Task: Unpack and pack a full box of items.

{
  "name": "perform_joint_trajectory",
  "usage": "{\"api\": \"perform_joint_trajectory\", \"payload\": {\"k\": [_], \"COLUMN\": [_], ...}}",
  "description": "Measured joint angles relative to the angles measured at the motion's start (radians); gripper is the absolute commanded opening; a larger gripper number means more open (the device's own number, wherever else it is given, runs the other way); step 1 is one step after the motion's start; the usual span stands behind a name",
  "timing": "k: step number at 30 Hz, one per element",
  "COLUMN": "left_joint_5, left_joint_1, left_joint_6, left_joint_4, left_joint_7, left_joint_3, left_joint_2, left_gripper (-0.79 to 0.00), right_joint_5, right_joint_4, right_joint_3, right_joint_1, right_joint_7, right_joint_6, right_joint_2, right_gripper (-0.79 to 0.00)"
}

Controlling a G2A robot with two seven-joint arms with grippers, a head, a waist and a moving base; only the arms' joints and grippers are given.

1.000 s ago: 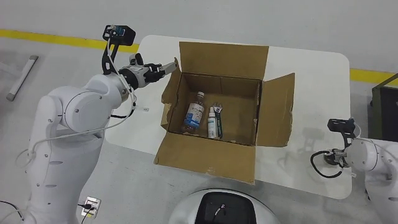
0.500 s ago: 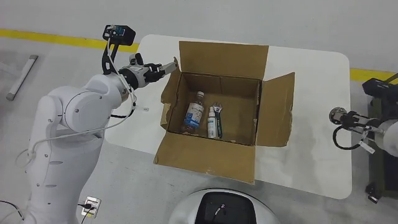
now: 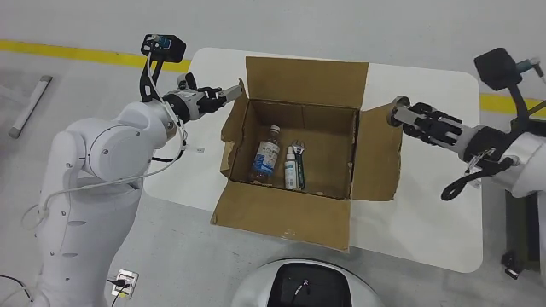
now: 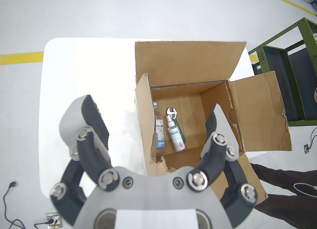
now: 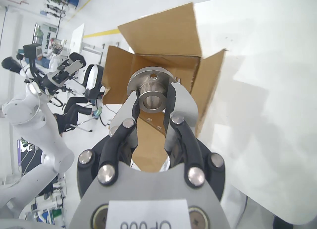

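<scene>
While my right claw [image 5: 153, 96] grips the flange [image 5: 148, 77] by its hub over the right side of the box [image 3: 303, 118], I judge it heavy, stiff, slick; my left claw [image 4: 152, 111] gapes beside the box.

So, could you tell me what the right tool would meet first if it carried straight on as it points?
Probably the cardboard box: the right tool, shut on the metal flange, points at its near side flap, though height is unclear.
</scene>
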Motion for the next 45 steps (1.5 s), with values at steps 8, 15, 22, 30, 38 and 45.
{"api": "perform_joint_trajectory", "payload": {"k": [8,15,22,30,38,45], "left_joint_5": [0.0,0.0,0.0,0.0,0.0,0.0], "left_joint_1": [0.0,0.0,0.0,0.0,0.0,0.0], "left_joint_6": [0.0,0.0,0.0,0.0,0.0,0.0], "left_joint_4": [0.0,0.0,0.0,0.0,0.0,0.0], "left_joint_7": [0.0,0.0,0.0,0.0,0.0,0.0], "left_joint_3": [0.0,0.0,0.0,0.0,0.0,0.0], "left_joint_2": [0.0,0.0,0.0,0.0,0.0,0.0], "left_gripper": [0.0,0.0,0.0,0.0,0.0,0.0], "right_joint_5": [-0.018,-0.086,-0.175,-0.209,-0.166,-0.137], "right_joint_4": [0.249,0.482,0.646,0.776,0.849,0.834], "right_joint_3": [-0.474,-0.794,-0.981,-1.083,-1.148,-1.136], "right_joint_1": [0.221,0.36,0.462,0.524,0.551,0.578], "right_joint_7": [-0.03,-0.031,-0.037,-0.045,-0.062,-0.085], "right_joint_6": [-0.003,0.037,0.045,0.053,0.07,0.093], "right_joint_2": [-0.045,-0.11,-0.158,-0.185,-0.214,-0.217], "right_gripper": [-0.785,-0.785,-0.785,-0.785,-0.062,0.0]}}
